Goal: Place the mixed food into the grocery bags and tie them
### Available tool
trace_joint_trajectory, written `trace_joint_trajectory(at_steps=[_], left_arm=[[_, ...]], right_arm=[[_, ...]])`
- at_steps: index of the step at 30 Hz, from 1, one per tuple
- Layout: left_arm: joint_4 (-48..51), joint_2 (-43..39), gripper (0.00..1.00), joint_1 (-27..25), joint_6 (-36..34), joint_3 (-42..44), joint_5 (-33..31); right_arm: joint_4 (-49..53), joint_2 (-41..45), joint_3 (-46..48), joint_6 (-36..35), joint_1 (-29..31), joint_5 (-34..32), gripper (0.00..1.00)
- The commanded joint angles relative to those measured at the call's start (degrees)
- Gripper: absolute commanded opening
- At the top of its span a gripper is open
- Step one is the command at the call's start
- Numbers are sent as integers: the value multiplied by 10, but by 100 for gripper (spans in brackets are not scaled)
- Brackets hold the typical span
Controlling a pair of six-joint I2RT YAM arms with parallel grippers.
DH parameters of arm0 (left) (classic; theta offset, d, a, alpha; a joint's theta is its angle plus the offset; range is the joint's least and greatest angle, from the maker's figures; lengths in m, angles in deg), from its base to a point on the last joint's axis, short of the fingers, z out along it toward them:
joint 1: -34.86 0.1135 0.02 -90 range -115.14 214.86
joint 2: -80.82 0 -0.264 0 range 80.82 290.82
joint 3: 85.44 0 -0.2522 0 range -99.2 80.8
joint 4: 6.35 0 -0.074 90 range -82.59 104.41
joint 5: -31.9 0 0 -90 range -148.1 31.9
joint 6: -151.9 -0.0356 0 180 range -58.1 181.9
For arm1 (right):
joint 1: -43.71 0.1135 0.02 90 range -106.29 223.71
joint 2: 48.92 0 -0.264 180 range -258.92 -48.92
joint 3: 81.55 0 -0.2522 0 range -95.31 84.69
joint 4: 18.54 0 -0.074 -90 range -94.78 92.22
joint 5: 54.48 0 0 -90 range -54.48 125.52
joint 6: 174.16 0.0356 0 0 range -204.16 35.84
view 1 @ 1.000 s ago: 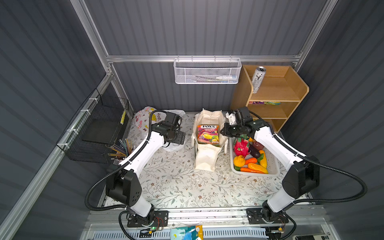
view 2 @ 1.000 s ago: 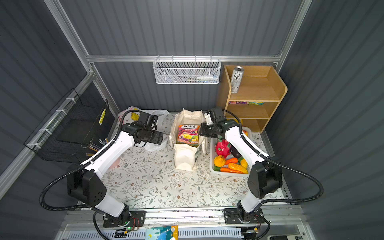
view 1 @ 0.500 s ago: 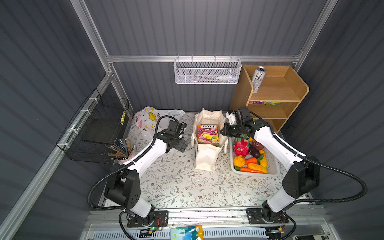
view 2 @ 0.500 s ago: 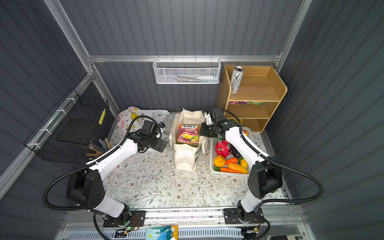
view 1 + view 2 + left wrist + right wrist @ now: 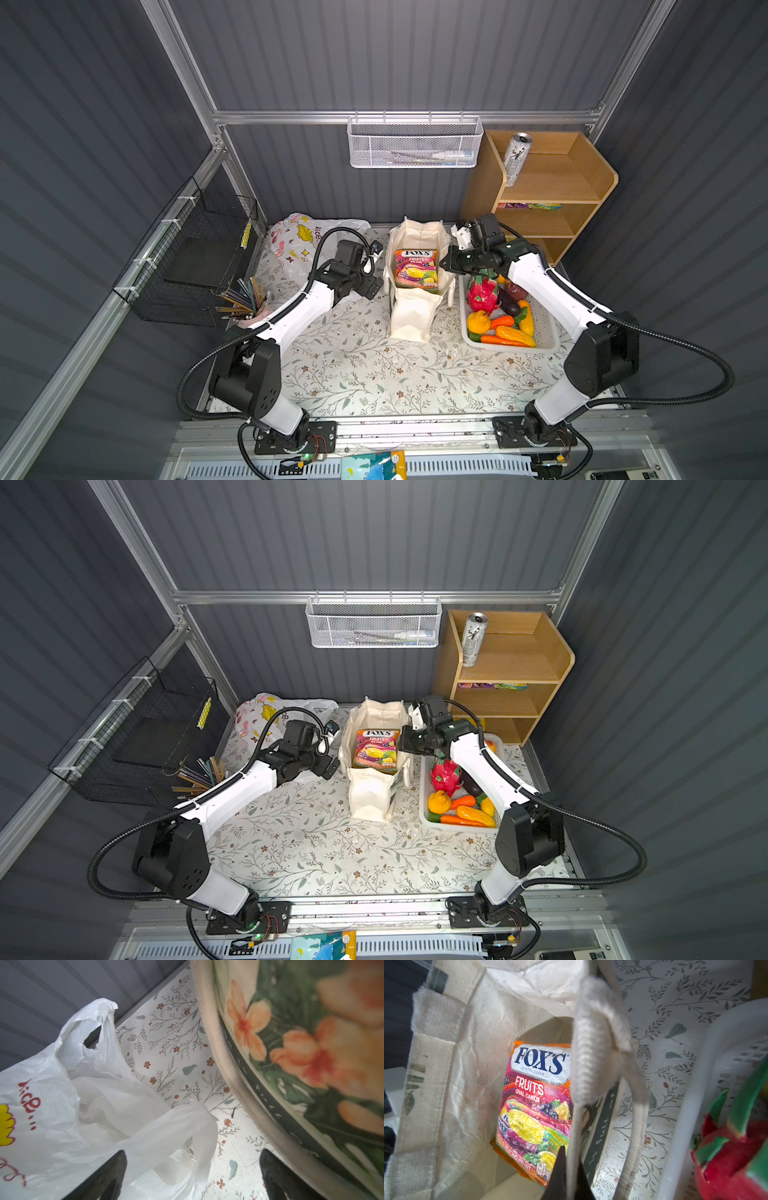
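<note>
Floral tablecloth (image 5: 353, 374) beneath tote (image 5: 411, 320), grey walls (image 5: 395, 54)

The candy packet (image 5: 533, 1105) inside the tote bag (image 5: 446, 1088) reads "FOX'S", "CRYSTAL CLEAR", "FRUITS", "OVAL CANDY" and, near one end, "BLACKCURRANT". A dark band (image 5: 602, 1126) on the tote's outside carries pale script with "full of". The plastic bag (image 5: 299, 245), at ten o'clock from the tote, shows red letters ending "ice...".

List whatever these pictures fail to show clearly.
- Inside of the thin white printed plastic bag: crumpled folds hide it, left wrist view.
- Bottom of the cream canvas tote: the orange candy packet covers it, right wrist view.
- Colourful packets on the wooden shelf: board cuts them off, both top views.
</note>
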Motion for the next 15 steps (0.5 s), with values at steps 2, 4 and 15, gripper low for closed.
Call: trace_joint_trajectory(at_steps=[2,4,15], left_arm=[[-6,36,100,-3,-20,-7,21],[-12,47,100,-3,-16,-7,15],[-11,88,24,-3,9,-30,2]], right_arm=[[-8,0,3,4,-3,1,0],[-8,0,2,4,-3,1,0],[-6,-1,-1,9,-4,6,0]])
